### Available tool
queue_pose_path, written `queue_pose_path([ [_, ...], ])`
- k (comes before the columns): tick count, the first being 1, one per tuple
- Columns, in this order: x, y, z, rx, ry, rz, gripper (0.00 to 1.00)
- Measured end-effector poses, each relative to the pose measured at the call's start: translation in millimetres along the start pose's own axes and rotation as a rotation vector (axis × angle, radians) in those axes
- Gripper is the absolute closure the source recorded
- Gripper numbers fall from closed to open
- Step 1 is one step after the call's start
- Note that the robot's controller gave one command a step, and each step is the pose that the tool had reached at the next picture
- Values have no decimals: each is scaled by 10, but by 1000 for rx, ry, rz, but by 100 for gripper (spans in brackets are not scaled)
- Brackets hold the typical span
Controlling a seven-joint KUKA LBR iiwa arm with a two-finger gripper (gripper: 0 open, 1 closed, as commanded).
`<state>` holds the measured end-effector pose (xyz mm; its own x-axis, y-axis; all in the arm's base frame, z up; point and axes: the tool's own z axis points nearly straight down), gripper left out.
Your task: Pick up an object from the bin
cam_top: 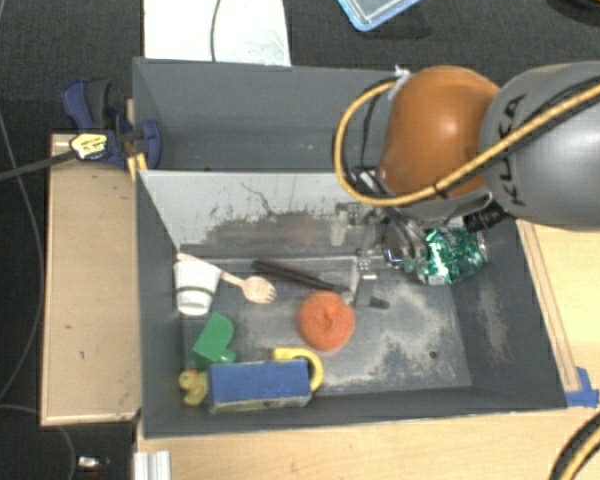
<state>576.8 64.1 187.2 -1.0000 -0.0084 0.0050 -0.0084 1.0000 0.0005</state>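
My gripper hangs low in the middle of the bin, under the arm's orange dome, just above the floor. An orange round fruit-like thing lies just below and to the left of it, apart from it. A dark thin stick lies on the floor to the gripper's left, its right end close to the gripper. A small wooden spoon rests beside the stick's left half. I see nothing held in the gripper.
At the bin's left stands a white cup, with a green block below it. Along the front wall lie a blue sponge, a yellow ring and a yellow piece.
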Motion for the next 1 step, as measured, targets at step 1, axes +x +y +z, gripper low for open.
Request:
queue_pose_path([
  [1, -18, 0, -42, 0, -8, 2, 0],
])
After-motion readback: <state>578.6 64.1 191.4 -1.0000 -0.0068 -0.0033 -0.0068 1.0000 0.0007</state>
